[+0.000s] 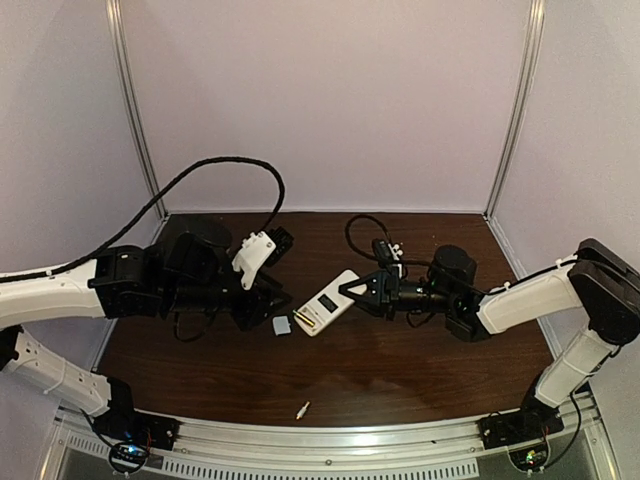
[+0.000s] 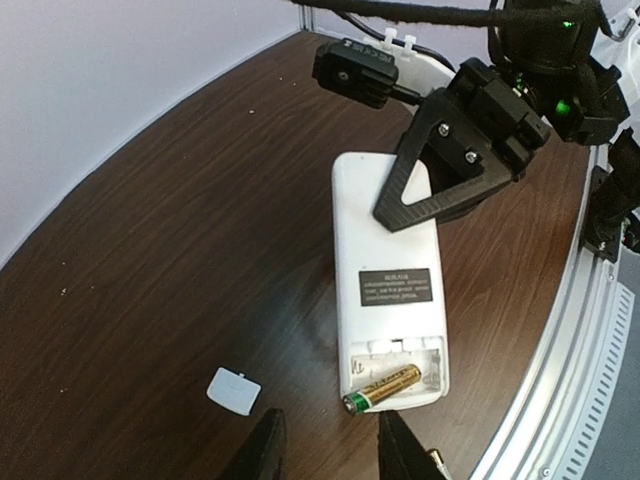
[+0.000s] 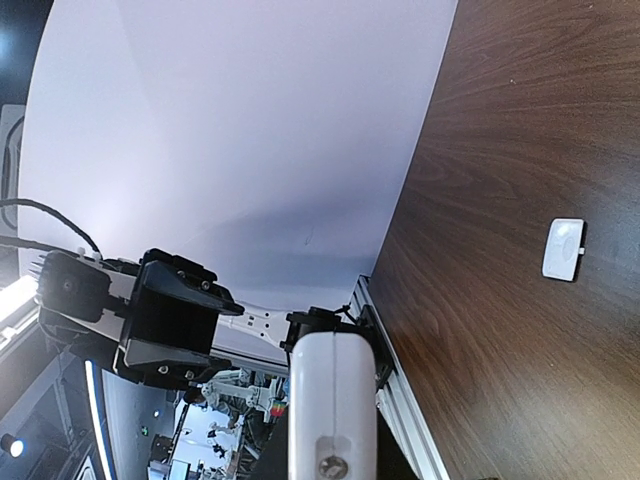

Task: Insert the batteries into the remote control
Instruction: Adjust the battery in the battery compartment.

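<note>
The remote control is held up over the brown table, about in the middle, with its white back up; a dark label sits on that back; the battery hole at the end nearest the left arm is open. One battery lies in the hole, but it is crooked; its green-tipped end pokes out over the edge of the remote, so it is not lying flat inside. The other battery lies alone on the table near the front edge, well apart from the remote. A little pale lid lies on the table near the open end of the remote, not touching it. The right gripper is clamped on the far end of the remote; one black finger lies across the white back. The left gripper is well up over the table by the open end; its two fingers are apart with nothing between them; their tips are close to the crooked battery but not touching it.
</note>
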You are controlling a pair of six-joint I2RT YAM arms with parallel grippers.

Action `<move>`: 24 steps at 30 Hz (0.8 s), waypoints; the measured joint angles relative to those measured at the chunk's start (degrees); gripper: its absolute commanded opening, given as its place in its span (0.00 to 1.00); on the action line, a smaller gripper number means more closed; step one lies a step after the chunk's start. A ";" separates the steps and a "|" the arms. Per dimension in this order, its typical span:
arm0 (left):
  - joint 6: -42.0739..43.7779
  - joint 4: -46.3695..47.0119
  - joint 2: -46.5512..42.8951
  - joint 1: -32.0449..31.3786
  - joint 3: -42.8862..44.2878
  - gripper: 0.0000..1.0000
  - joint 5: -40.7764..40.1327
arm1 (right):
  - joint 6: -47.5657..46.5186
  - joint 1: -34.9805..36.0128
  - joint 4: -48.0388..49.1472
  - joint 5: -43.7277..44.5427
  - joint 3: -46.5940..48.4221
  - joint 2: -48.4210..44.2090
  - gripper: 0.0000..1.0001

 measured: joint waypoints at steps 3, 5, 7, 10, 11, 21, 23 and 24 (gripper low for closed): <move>-2.56 1.33 0.90 0.00 0.00 0.28 1.07 | 0.20 0.00 0.04 0.70 -0.15 -0.28 0.00; -3.69 2.12 1.51 0.00 0.00 0.28 1.81 | 0.22 0.00 0.02 0.92 -0.15 -0.31 0.00; -4.52 2.47 2.08 0.00 -0.02 0.28 2.34 | 0.22 0.00 0.00 1.09 -0.15 -0.31 0.00; -5.25 2.47 2.73 0.00 -0.02 0.26 2.51 | 0.20 0.00 -0.04 1.18 -0.15 -0.33 0.00; -5.44 2.45 2.89 0.00 -0.02 0.26 2.51 | 0.17 0.00 -0.07 1.31 -0.15 -0.35 0.00; -6.69 2.40 3.93 0.00 -0.13 0.25 2.69 | -0.07 0.00 -0.81 1.66 -0.15 -1.70 0.00; -6.71 2.38 4.26 0.00 -0.17 0.24 2.71 | -0.07 0.00 -1.01 1.68 -0.15 -1.70 0.00; -6.69 2.38 4.44 0.00 -0.17 0.23 2.71 | -0.07 0.00 -1.07 1.68 -0.15 -1.70 0.00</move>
